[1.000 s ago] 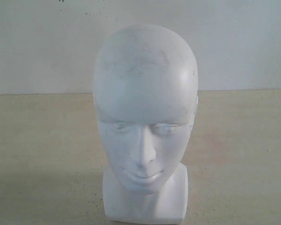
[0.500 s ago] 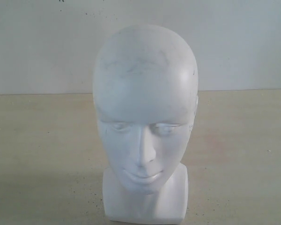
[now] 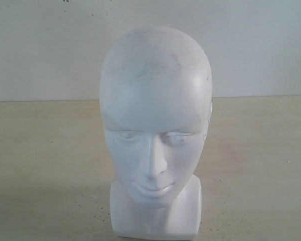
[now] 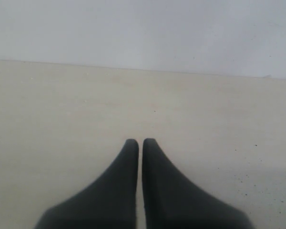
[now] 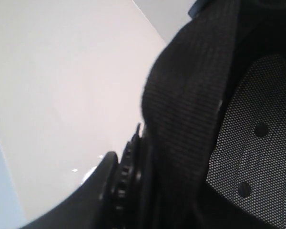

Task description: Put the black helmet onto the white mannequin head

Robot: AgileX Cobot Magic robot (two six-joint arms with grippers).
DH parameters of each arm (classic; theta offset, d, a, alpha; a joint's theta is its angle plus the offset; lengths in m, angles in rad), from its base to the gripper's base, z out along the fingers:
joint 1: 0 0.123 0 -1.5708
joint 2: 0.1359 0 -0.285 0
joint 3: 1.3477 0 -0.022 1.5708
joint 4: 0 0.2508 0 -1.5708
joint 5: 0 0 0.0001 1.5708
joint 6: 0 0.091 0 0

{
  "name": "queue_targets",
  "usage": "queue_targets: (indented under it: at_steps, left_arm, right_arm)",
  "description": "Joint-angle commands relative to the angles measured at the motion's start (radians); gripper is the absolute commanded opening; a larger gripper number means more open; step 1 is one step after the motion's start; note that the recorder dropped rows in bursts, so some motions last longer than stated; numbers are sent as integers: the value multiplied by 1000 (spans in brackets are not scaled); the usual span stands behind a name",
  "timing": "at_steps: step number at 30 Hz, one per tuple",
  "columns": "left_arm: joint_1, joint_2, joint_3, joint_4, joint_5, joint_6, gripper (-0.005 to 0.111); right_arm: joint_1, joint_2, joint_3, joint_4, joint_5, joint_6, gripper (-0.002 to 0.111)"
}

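Starting left: found left gripper (image 4: 140, 141) low over bare table (image 4: 62, 105), jaws pressed almost together with only a thin slit between, nothing held. Did not see it in exterior view at all.

Centre: logged white mannequin head (image 3: 155, 115) upright on table on its squarish base, face toward exterior camera. Noted bare crown, faint grey scuffs across forehead, nothing touching it. Saw no arm and no helmet near it in that view.

Right: caught black helmet (image 5: 257, 143) right up against right wrist camera, inside turned to lens, showing dotted mesh lining and a woven padded band. Spotted right gripper (image 5: 128, 157) at that band, one dark ridged jaw lying against padding edge, other jaw hidden behind it. Read as clamped on helmet rim, a judgement only. Noted wall and table tilted in background, so took helmet as lifted clear of table, presumably right of head and outside exterior view. Could not tell how near.

Judged step: carry phase, with helmet grasped, not yet brought over head, placing not begun.

Judged next move: called for swinging helmet in above crown, turning opening downward, lining visor side with face, then lowering straight without knocking head over. Reckoned left gripper free for steadying base if needed.
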Motion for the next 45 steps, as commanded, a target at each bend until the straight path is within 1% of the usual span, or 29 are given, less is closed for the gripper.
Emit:
queue_targets:
  at_steps: [1,3,4,6,7,10,13,15,17,22,26,28,32,35,37,40,43,45]
  left_arm:
    - [3,-2,3,6,-1,1,4]
    - [3,-2,3,6,-1,1,4]
    - [3,-2,3,6,-1,1,4]
    - [3,-2,3,6,-1,1,4]
    - [3,-2,3,6,-1,1,4]
    - [3,-2,3,6,-1,1,4]
    - [3,-2,3,6,-1,1,4]
    - [3,-2,3,6,-1,1,4]
    - [3,-2,3,6,-1,1,4]
    - [3,-2,3,6,-1,1,4]
    - [3,-2,3,6,-1,1,4]
    - [3,-2,3,6,-1,1,4]
    - [3,-2,3,6,-1,1,4]
    - [3,-2,3,6,-1,1,4]
    - [3,-2,3,6,-1,1,4]
    - [3,-2,3,6,-1,1,4]
    - [3,-2,3,6,-1,1,4]
    - [3,-2,3,6,-1,1,4]
  right_arm:
    - [0,-12,-13,432,42,-702,0]
    - [0,-12,-17,643,31,-948,0]
    - [0,-12,-17,802,6,-1112,0]
    - [0,-16,-17,1076,-51,-1360,0]
    - [0,-16,-17,1309,-88,-1499,0]
    - [0,-16,-17,1824,-163,-1922,0]
    - [0,-16,-17,2220,-210,-2139,0]
    - [0,-16,-15,2385,-254,-2207,0]
    - [0,-14,-15,2479,-289,-2236,0]
    - [0,-10,-15,2550,-317,-2216,0]
    - [0,-20,-15,2546,-322,-2209,0]
    - [0,-31,-15,2542,-332,-2277,0]
    - [0,-39,-15,2542,-296,-2455,0]
    - [0,-39,0,2540,-331,-2479,0]
    - [0,-39,27,2477,-369,-2389,0]
    - [0,-39,81,2242,-396,-2090,0]
    - [0,-50,136,2025,-472,-1895,0]
    - [0,-50,168,1889,-487,-1767,0]
